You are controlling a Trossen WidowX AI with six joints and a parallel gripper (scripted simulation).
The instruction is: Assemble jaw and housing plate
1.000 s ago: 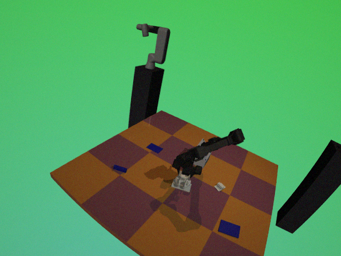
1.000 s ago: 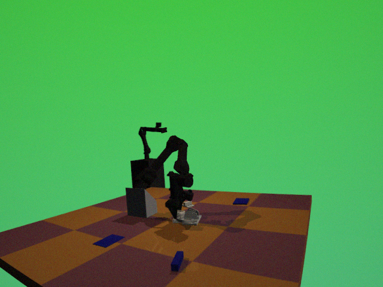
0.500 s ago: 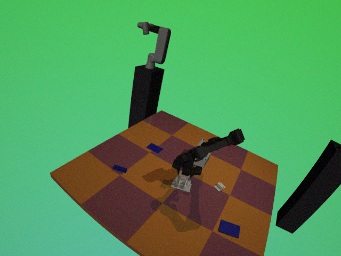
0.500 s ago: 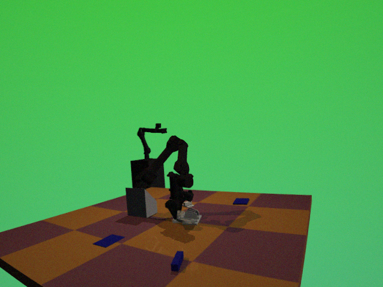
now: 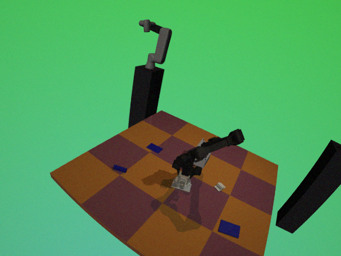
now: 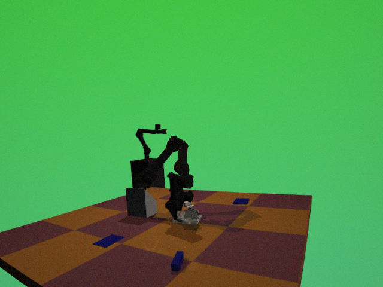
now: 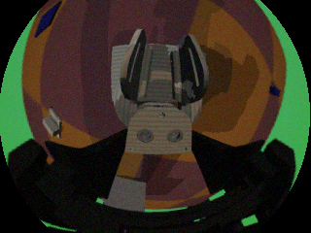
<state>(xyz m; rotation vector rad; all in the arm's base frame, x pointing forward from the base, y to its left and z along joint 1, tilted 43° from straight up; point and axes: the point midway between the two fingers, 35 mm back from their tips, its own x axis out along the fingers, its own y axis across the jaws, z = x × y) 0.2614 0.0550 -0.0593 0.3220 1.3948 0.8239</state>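
Observation:
The base (image 5: 176, 188) (image 6: 185, 221) (image 7: 117, 87) sits on the checkered table. Its two upright jaws show side by side in the wrist view, the left jaw (image 7: 132, 68) and the right jaw (image 7: 194, 68), roughly parallel. My gripper (image 7: 158, 132) is shut on the housing plate (image 7: 158, 148), with one dark finger at each side edge. The plate is over the near end of the base, just behind the jaws. Grey shows in both its round holes. Whether it is fully seated on the stubs cannot be told. In the top and exterior views the fingers reach down to the base and hide much of the plate.
A small pale ridged piece (image 5: 219, 186) (image 6: 188, 204) (image 7: 51, 124) lies off to one side. Blue blocks lie farther out: one flat (image 5: 154, 148) (image 6: 108, 240), one narrow (image 5: 119, 168) (image 6: 177, 260), one large (image 5: 229, 228) (image 6: 240, 201). My arm's grey mount (image 5: 202, 162) (image 6: 136, 202) stands behind.

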